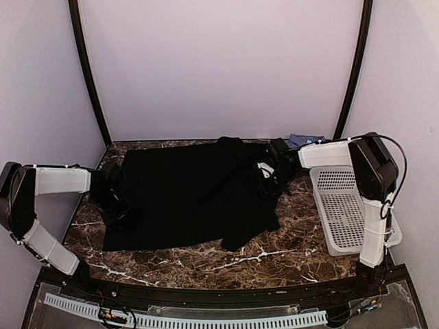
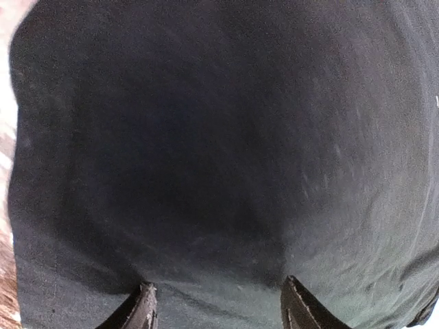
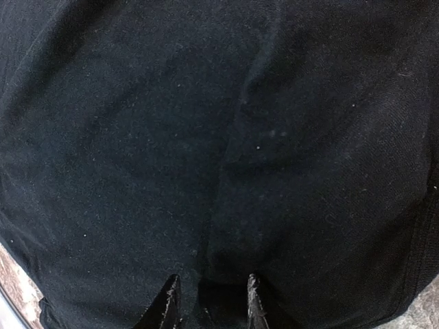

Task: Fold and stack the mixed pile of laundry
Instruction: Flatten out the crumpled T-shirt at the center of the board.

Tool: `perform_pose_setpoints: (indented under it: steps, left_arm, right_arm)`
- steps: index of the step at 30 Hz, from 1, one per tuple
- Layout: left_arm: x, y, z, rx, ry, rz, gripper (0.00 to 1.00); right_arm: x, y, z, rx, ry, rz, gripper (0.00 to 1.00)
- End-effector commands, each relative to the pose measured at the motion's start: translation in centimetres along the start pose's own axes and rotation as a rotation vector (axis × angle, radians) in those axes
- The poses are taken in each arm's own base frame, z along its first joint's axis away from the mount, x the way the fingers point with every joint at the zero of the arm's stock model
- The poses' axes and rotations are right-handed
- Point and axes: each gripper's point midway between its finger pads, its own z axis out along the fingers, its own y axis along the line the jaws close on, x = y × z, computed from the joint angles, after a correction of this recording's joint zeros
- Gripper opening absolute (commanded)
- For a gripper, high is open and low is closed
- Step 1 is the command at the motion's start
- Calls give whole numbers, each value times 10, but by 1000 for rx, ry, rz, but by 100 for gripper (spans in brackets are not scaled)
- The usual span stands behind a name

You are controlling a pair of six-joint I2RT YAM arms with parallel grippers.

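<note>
Top view: black garment [image 1: 185, 199] lies spread across the marble table [image 1: 274, 264]; checked shirt [image 1: 305, 140] sits at the far right edge. Left wrist: my left pincer [image 2: 219, 307] stands well open, tips over the black cloth. Right wrist: my right pincer [image 3: 209, 305] shows a narrow gap astride a crease; I cannot tell whether it grips.

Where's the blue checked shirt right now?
In the overhead view, only a bit of the blue checked shirt shows at the far right of the table, by the back wall, just beyond the right arm and behind the white basket.
</note>
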Motion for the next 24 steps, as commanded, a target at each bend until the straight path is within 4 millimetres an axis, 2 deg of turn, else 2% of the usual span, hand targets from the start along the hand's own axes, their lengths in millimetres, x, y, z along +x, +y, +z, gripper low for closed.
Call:
perform_pose_setpoints:
  steps: [1,4,9,13,16,18,21,24]
  left_arm:
    - [-10,41,13,-133,19,-95,60]
    - [-23,56,9,-150,4,-131,59]
    - [-36,57,-3,-146,-25,-115,59]
    - [-35,52,-1,-121,-12,-89,59]
    - [-34,49,-4,-100,-12,-83,58]
    - [-35,48,-9,-93,-21,-86,59]
    - [-37,54,-20,-119,-56,-91,59]
    - [-38,54,-28,-111,-74,-96,59]
  right_arm:
    - [18,-18,-1,88,42,1,31]
    - [15,-16,-16,88,7,1,34]
    - [2,-14,-37,67,-55,6,37]
    - [4,-15,-18,34,-8,-5,35]
    - [15,-25,4,43,54,4,32]
    - [25,-38,11,87,93,25,31]
    - [37,-58,3,137,112,71,29]
    - [34,-68,-16,154,75,122,28]
